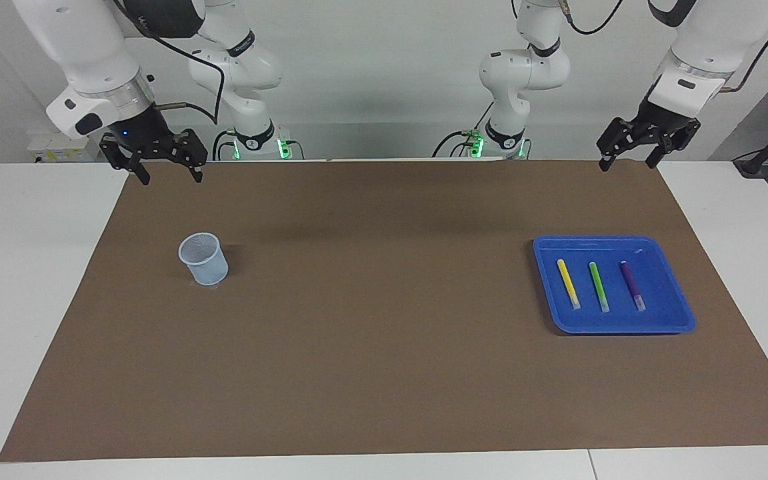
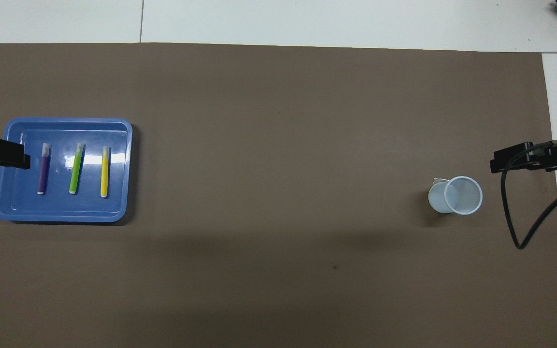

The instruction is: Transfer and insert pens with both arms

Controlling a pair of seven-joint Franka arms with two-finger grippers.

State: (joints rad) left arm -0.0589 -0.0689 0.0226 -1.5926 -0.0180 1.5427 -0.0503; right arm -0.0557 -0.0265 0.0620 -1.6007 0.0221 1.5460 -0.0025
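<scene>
While overhead we see only gripper tips, facing shows the left gripper [image 1: 629,157] and right gripper [image 1: 169,171], fingers spread, empty, above the mat's [image 1: 384,373] twelve-o'clock edge.

Both views are evenly and brightly lit from above, and everything is rendered in sharp focus with no visible motion blur. A broad, soft band of shadow is cast across the brown paper mat [image 1: 384,320] along its edge nearer the robots, and a small dark shadow is seen beside the pale translucent plastic cup [image 1: 204,259]. White glare patches are reflected on the glossy blue plastic tray [image 2: 114,212] in the overhead view.
</scene>
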